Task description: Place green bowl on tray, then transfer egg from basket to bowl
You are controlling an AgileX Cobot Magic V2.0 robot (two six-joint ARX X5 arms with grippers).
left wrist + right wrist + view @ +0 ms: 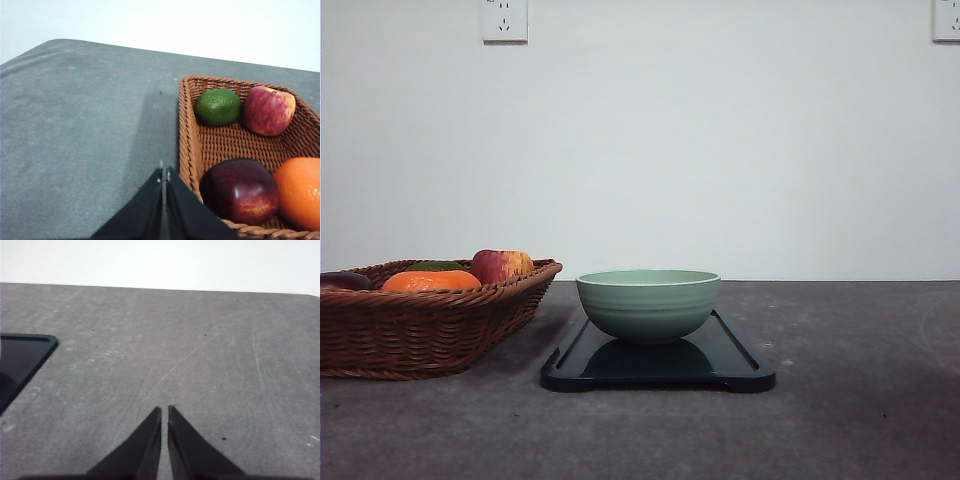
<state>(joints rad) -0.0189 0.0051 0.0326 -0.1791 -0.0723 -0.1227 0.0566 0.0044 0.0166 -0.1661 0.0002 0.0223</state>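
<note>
The pale green bowl (648, 303) stands upright in the middle of the dark tray (740, 362) on the grey table. To its left sits the brown wicker basket (415, 330), holding fruit. No egg shows in the basket; it is hidden or out of view. In the left wrist view my left gripper (164, 176) hovers shut and empty over bare table just outside the basket's rim (186, 135). In the right wrist view my right gripper (164, 411) is shut and empty above bare table, with a corner of the tray (25, 352) off to one side.
The basket holds a green lime (218, 106), a red apple (268, 110), a dark plum-coloured fruit (240, 191) and an orange (300, 192). A white wall rises behind the table, with two sockets (504, 19) high up.
</note>
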